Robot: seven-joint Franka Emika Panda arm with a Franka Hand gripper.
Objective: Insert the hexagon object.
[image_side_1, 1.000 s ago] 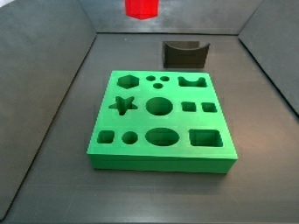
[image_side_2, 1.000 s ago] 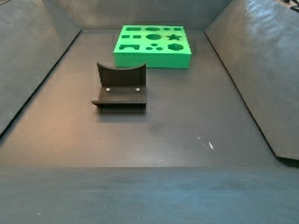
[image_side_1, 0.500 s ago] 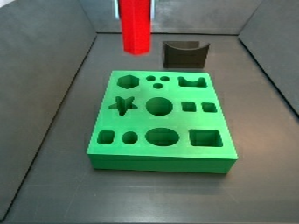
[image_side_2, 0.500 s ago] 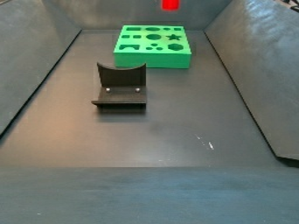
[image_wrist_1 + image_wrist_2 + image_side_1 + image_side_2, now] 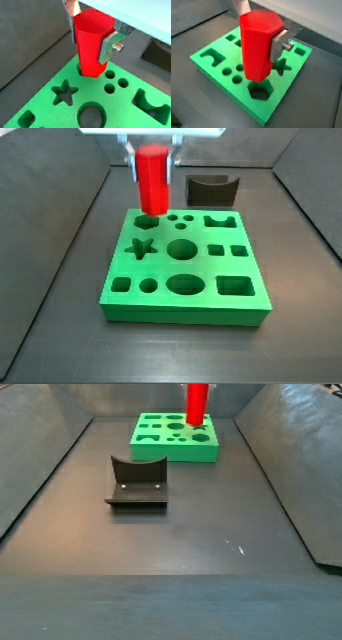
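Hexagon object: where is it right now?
The hexagon object is upright between the gripper fingers, its lower end just above the hexagonal hole at a corner of the green board, star hole nearby.

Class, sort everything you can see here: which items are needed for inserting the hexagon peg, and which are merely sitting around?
Needed for the job:
- red hexagon peg, held upright
- gripper, jaws shut on the peg above the board
- green board
- hexagonal hole just beneath the peg

Just sitting around:
- dark fixture on the floor, apart from the board
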